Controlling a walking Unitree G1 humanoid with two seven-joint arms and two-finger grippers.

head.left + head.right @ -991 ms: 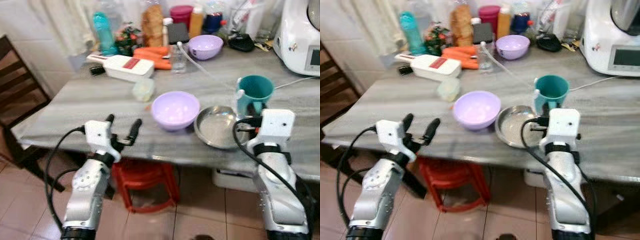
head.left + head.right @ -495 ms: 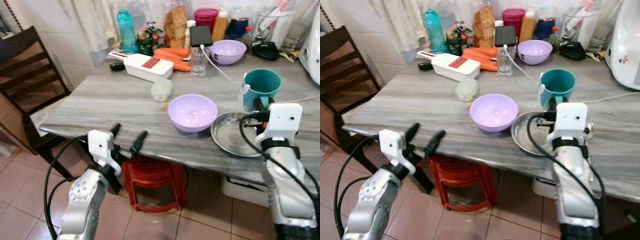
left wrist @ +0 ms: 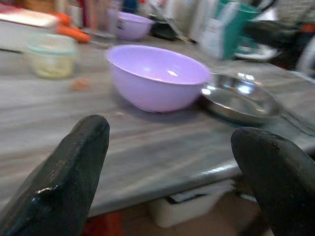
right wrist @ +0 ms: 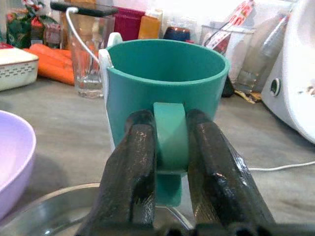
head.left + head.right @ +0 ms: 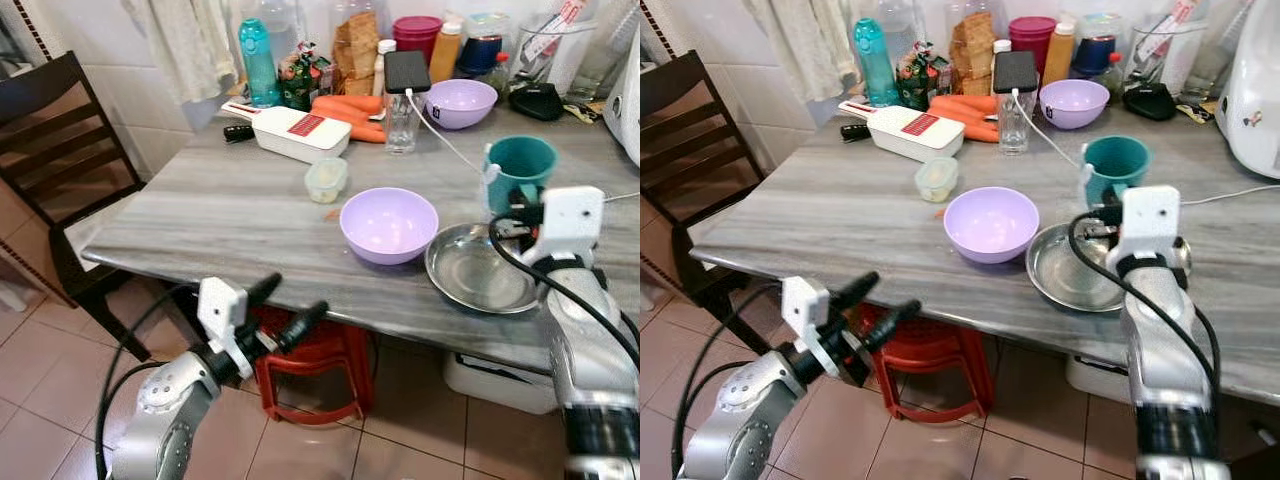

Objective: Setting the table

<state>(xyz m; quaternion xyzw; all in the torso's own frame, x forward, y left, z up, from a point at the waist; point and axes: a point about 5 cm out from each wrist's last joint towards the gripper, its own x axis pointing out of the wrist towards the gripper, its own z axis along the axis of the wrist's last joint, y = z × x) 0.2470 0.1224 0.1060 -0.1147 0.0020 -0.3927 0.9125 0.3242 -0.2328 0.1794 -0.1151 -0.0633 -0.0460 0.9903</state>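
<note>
Now the right gripper [image 4: 170, 147] clamps the teal cup's [image 4: 167, 83] handle beside the steel plate [image 5: 1080, 268]; a slipping handle tips it (left gripper [image 5: 287, 306] spread, idle).

A home kitchen, its dining table crowded with food and cookware

Carrots [image 5: 345, 105], a white slicer [image 5: 292, 131], jars and bottles [image 5: 1030, 30] line the marble-topped table [image 5: 220, 210] at 12 o'clock; lilac bowls [image 5: 389, 223], a steel plate [image 5: 480, 283] and a teal mug [image 4: 165, 93] stand nearer; a dark wooden chair [image 5: 55, 130] at 9 o'clock, a white appliance [image 5: 1255, 85] at 2 o'clock, over a tiled floor [image 5: 40, 400]
</note>
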